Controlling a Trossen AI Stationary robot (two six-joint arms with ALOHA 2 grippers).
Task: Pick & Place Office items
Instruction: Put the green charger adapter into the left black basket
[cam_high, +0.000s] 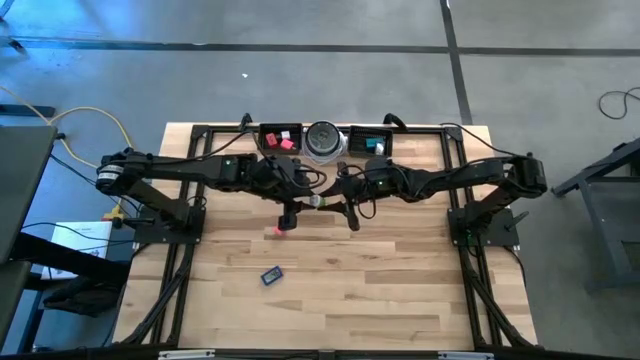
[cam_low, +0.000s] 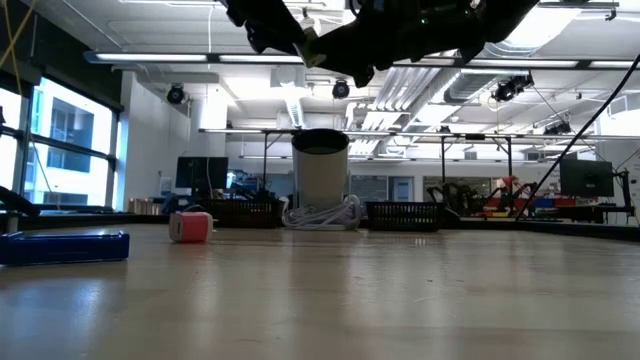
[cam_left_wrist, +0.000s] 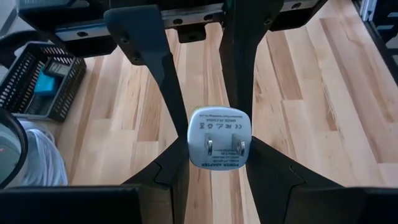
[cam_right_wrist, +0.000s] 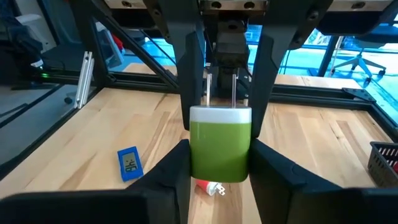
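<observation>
A green power adapter with a white pronged end (cam_high: 318, 201) (cam_low: 312, 48) hangs above the table's middle, between my two grippers, which meet tip to tip. My left gripper (cam_left_wrist: 219, 155) comes from the left and my right gripper (cam_right_wrist: 219, 155) from the right; both are shut on the adapter. On the table below lies a red block (cam_high: 278, 230) (cam_low: 190, 226) (cam_right_wrist: 208, 186). A blue flat piece (cam_high: 271, 275) (cam_right_wrist: 129, 164) lies flat nearer the front edge. My left gripper pinches the adapter's white pronged end by its two sides (cam_left_wrist: 193, 140) between its two fingers. The fingers come from the table's left, slanting a little downward. The prongs point back toward this gripper, and the adapter is lifted clear of the table. My right gripper pinches the adapter's green body by its two sides (cam_right_wrist: 194, 149) between its two fingers. The fingers come nearly level from the table's right. The green end faces this gripper and the prongs point away from it. The adapter hangs clear of the table.
Along the far edge stand two black trays, one (cam_high: 280, 138) with red and pink blocks, one (cam_high: 370, 142) (cam_left_wrist: 37, 81) with a teal block. A round silver-grey container (cam_high: 323, 140) (cam_low: 320, 180) stands between them. Bare wood stretches toward the near edge.
</observation>
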